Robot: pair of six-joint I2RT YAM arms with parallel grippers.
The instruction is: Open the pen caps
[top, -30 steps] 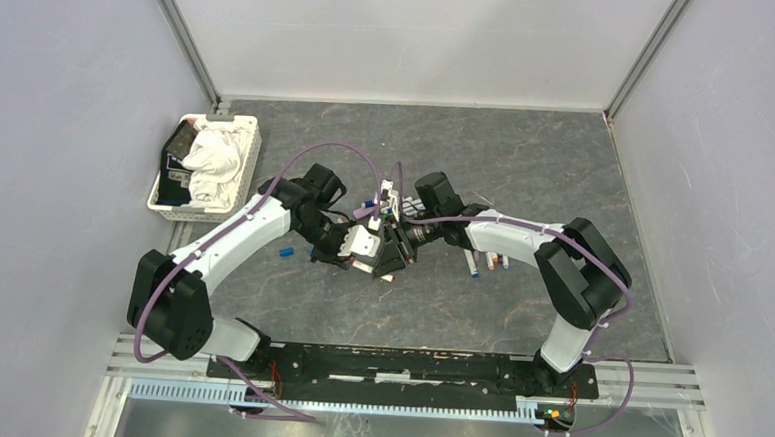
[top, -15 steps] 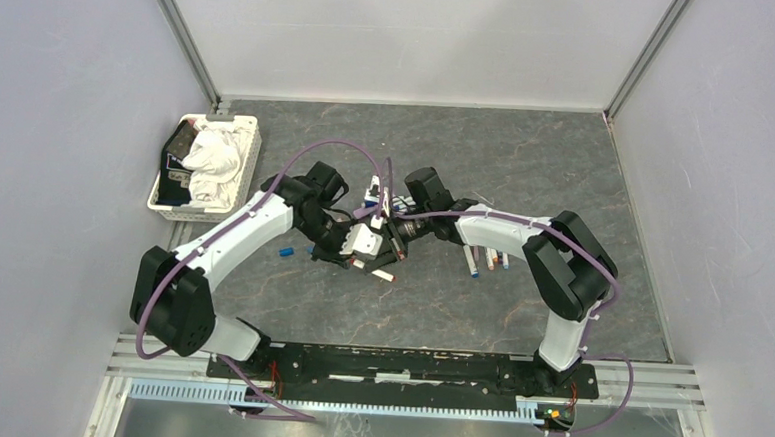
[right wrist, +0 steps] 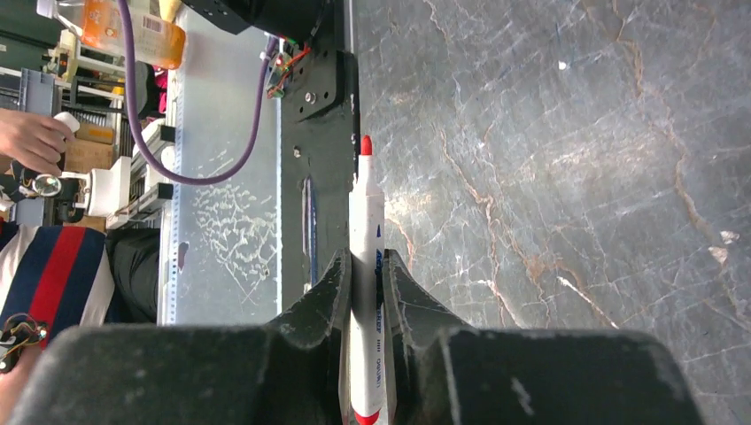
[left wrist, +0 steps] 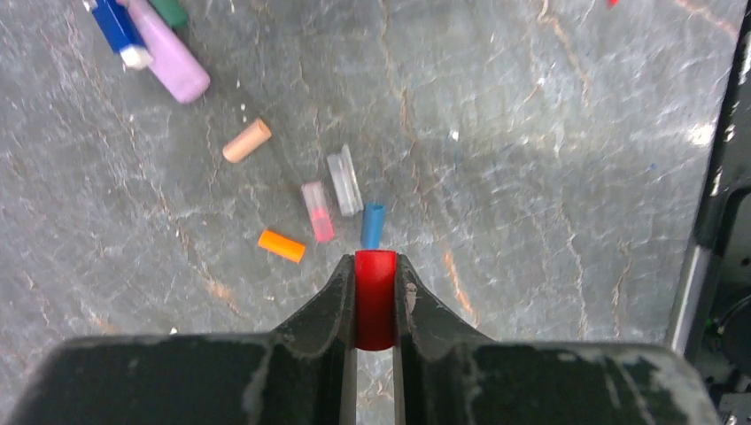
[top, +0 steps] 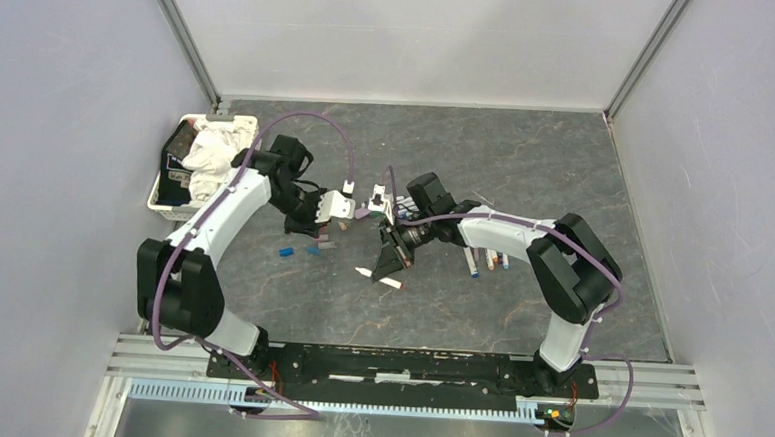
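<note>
The right hand is clamped tight on a white marker mid-barrel. The marker's bare red tip points away from the wrist camera along the base rail. The left hand pinches a red pen cap between its fingers, above the tabletop. Just past its fingertips lie loose caps: a blue cap, pink cap, clear cap and orange cap. A tan cap lies farther out, apart from them. At the far left a white basket holds a white cloth.
</note>
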